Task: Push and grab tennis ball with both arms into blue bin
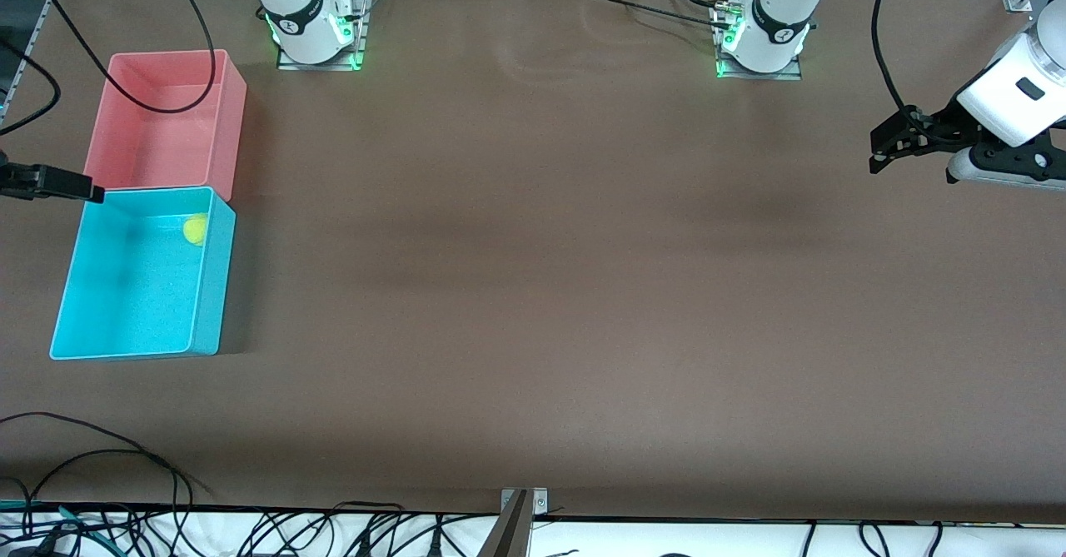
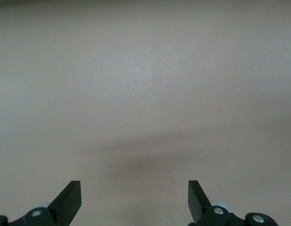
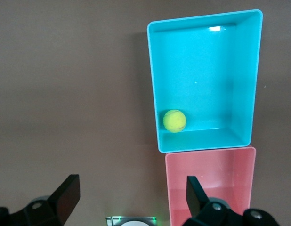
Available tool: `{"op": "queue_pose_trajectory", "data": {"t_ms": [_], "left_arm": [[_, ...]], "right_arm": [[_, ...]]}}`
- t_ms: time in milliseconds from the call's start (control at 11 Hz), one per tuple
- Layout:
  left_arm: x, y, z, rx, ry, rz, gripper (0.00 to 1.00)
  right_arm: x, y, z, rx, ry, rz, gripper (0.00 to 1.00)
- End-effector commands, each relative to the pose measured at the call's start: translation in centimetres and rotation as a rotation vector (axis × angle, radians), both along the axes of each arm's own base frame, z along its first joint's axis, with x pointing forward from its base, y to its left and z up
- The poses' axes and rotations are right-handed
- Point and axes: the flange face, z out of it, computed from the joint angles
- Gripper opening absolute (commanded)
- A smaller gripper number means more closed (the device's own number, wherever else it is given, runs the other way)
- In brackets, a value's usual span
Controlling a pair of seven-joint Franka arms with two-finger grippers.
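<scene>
The tennis ball (image 1: 195, 229) lies inside the blue bin (image 1: 213, 284) at the right arm's end of the table, in the bin's corner next to the pink bin. The right wrist view shows the ball (image 3: 174, 121) in the blue bin (image 3: 154, 84) from high above. My right gripper (image 3: 131, 189) is open and empty, up in the air; only a black part of it (image 1: 58, 184) shows at the front view's edge, beside the bins. My left gripper (image 1: 883, 145) is open and empty over bare table at the left arm's end, and the left wrist view (image 2: 133, 189) shows nothing between its fingers.
An empty pink bin (image 1: 231, 124) stands against the blue bin, farther from the front camera; it also shows in the right wrist view (image 3: 206, 152). A black cable (image 1: 166, 109) hangs over it. The arm bases (image 1: 312, 28) (image 1: 762, 41) stand at the table's back edge. Cables lie along the front edge.
</scene>
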Motion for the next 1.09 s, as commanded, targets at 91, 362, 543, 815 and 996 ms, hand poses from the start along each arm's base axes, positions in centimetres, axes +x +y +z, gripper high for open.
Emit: {"op": "queue_pose_trajectory", "data": {"t_ms": [91,362,543,815,996], "left_arm": [[0.2,0.8,0.4,-0.001,0.007,0.000,1.00],[0.2,1.1,0.3,0.001,0.009,0.000,1.00],[0.1,1.0,0.2,0.002,0.021,-0.001,1.00],[0.1,0.8,0.0,0.002,0.022,-0.006,1.00],[0.1,0.7,0.1,0.002,0.022,-0.006,1.00]], "right_arm": [[-5.8,2.5,-1.1,-0.011,-0.135,-0.022,1.00],[-8.0,3.3,-4.6,-0.018,-0.200,-0.051,1.00],[-8.0,5.7,-5.6,-0.041,-0.225,0.009,1.00],[-7.7,7.8,-4.1,-0.064,-0.214,-0.013,1.00],[-7.3,7.4,-1.0,-0.062,-0.167,-0.019,1.00]]}}
